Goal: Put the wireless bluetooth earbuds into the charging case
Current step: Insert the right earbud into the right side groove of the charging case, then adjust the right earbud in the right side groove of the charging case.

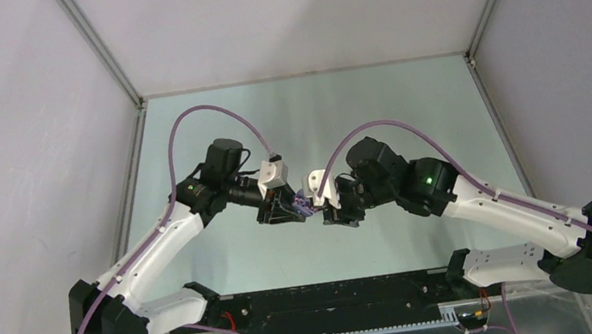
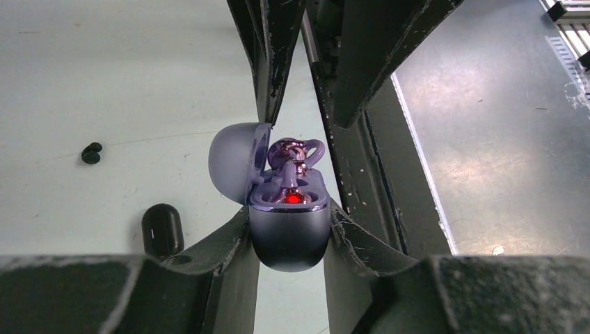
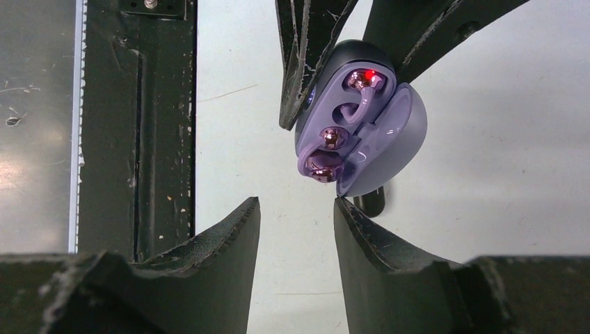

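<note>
The left hand [image 2: 289, 229] is closed on the lilac charging case [image 2: 289, 240], its two fingers pressing the rounded base from either side and holding it off the surface [image 2: 104, 69]. The lid [image 2: 235, 163] is swung open to one side. A red light [image 2: 293, 198] glows inside the case. A glossy lilac earbud [image 2: 292, 152] sits in the opening. Reflections make its outline hard to read, and I cannot tell whether it is fully seated, but a second one lies beside it.

The right hand [image 3: 296, 209] is open, its fingers apart with nothing between them, and it faces the open side of the case [image 3: 348, 132]. From the left wrist, the right hand's fingers [image 2: 369, 62] come in from above and are cut off by the frame. One tip ends right at the lid's rim, though I cannot tell if it touches.

In the overhead view, the left hand [image 1: 285, 207] and right hand [image 1: 335, 212] meet above the middle of the surface, and the case between them shows only as a small lilac speck [image 1: 305, 209].

A black earbud [image 2: 91, 153] lies alone on the surface, well apart from a black case [image 2: 163, 229], which is partly covered by the left hand's finger. From the right wrist, a dark rounded shape [image 3: 372, 203] peeks out below the lid, too hidden to identify.
</note>
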`<state>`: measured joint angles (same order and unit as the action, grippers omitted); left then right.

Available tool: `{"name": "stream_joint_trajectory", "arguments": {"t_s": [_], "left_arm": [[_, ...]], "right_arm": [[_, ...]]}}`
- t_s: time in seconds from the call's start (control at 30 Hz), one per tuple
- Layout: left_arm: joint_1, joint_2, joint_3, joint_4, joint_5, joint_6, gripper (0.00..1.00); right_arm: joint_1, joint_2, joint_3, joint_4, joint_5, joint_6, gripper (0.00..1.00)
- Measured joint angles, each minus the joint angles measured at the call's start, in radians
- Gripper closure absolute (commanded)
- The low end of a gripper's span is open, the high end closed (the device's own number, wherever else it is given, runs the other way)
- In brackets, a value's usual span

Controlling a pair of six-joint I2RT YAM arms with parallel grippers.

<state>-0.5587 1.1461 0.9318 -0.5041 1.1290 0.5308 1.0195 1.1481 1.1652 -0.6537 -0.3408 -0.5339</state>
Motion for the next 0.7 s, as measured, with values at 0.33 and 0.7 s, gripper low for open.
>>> {"name": "stream_joint_trajectory", "arguments": {"t_s": [0.33, 0.7], "left_arm": [[0.0, 0.0, 0.0, 0.006, 0.0, -0.001, 0.97], [0.0, 0.001, 0.0, 0.008, 0.0, -0.008, 0.97]], "right_arm": [[0.009, -0.024, 0.0, 0.017, 0.0, -0.001, 0.52], [0.01, -0.039, 0.0, 0.026, -0.013, -0.002, 0.52]]}}
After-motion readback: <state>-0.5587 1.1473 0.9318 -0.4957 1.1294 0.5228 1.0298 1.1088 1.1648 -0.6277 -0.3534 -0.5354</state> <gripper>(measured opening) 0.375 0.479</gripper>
